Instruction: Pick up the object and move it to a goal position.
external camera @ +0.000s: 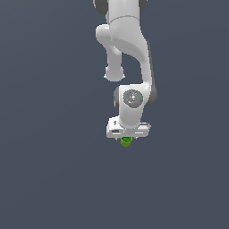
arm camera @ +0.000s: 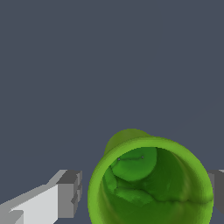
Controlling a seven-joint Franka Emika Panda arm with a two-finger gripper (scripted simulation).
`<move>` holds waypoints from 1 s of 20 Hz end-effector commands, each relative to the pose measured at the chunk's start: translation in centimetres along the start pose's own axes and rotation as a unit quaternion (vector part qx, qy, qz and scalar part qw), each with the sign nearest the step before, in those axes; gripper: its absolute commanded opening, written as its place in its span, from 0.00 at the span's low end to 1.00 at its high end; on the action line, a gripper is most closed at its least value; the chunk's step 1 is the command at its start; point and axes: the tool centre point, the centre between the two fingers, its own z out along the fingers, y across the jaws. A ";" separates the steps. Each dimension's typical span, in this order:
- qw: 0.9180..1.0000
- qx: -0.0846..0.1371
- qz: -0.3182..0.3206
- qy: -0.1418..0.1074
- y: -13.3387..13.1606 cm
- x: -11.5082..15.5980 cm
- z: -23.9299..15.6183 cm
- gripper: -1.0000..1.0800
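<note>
Two spread fingers [arm camera: 69, 194] flank the green cup [arm camera: 151, 183], a gap showing beside it.

The arm [external camera: 127, 49] consists of smooth white rounded link housings with dark grey sections at the joints. A circular grey cap [external camera: 132, 98] is set into the wrist housing. The gripper [external camera: 126, 135] has a flat white rectangular body; its fingers [arm camera: 41, 202] are white bars ending in grey blocky pads [arm camera: 70, 194].

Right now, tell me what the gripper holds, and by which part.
Nothing is clearly held. The green cup sits between the gripper fingers, but a gap shows at one side.
</note>
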 end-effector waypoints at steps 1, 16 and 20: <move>1.000 0.000 0.000 0.001 0.0 0.0 0.9 0.96; 1.000 0.000 0.000 0.001 0.0 0.1 1.3 0.00; 1.000 0.000 0.000 0.001 0.0 0.0 0.9 0.00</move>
